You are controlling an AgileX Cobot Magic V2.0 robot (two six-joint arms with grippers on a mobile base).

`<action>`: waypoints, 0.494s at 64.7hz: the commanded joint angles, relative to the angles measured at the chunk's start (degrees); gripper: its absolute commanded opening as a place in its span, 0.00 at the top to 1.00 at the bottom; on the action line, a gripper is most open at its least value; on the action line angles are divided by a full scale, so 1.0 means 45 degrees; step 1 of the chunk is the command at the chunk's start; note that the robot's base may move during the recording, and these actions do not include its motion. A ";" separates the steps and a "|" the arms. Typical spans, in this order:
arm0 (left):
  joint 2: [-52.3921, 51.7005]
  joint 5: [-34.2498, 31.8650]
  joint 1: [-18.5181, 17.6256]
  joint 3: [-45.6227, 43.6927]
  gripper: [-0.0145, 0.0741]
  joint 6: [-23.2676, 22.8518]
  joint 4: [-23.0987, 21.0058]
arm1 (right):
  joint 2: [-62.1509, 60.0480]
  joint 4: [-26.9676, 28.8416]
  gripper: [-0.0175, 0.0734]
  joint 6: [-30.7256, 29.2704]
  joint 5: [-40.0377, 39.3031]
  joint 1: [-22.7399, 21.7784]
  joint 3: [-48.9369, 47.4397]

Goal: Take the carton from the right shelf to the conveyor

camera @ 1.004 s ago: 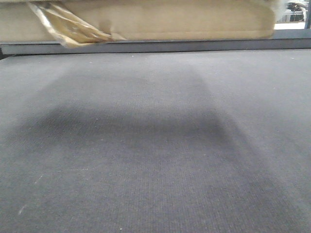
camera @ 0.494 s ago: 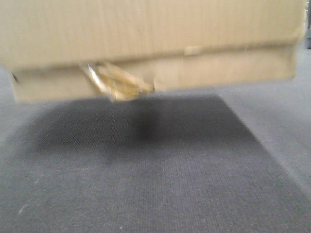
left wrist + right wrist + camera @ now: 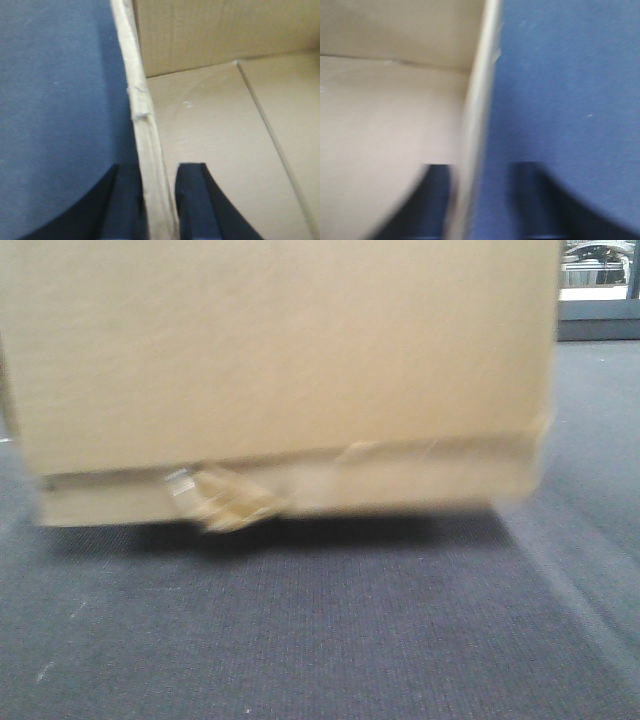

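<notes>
The carton (image 3: 280, 360), plain brown cardboard, fills the upper front view, and its stepped lower band carries a crumpled tape scrap (image 3: 225, 502). Its bottom sits at or just above the dark conveyor (image 3: 320, 640) belt, with a thin shadow beneath. My left gripper (image 3: 157, 200) is shut on the carton's (image 3: 210, 130) side wall, one finger inside and one outside over the belt (image 3: 55, 100). My right gripper (image 3: 484, 200) is blurred and straddles the other wall of the carton (image 3: 385, 115). Its fingers are spread, with a wide gap on the belt (image 3: 570, 90) side. The right shelf is out of view.
A grey rail and bright background clutter (image 3: 598, 300) show past the carton's upper right corner. A lighter line on the belt runs diagonally at the right (image 3: 580, 610).
The carton has come down, from a strip at the top edge to filling the upper half. Its shadow on the belt shrank to a thin band.
</notes>
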 commanded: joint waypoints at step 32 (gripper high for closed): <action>-0.1263 0.1720 0.0309 -0.1845 0.47 0.0126 0.0253 | -0.2006 -0.1095 0.48 -0.0118 -0.0250 -0.0102 -0.0103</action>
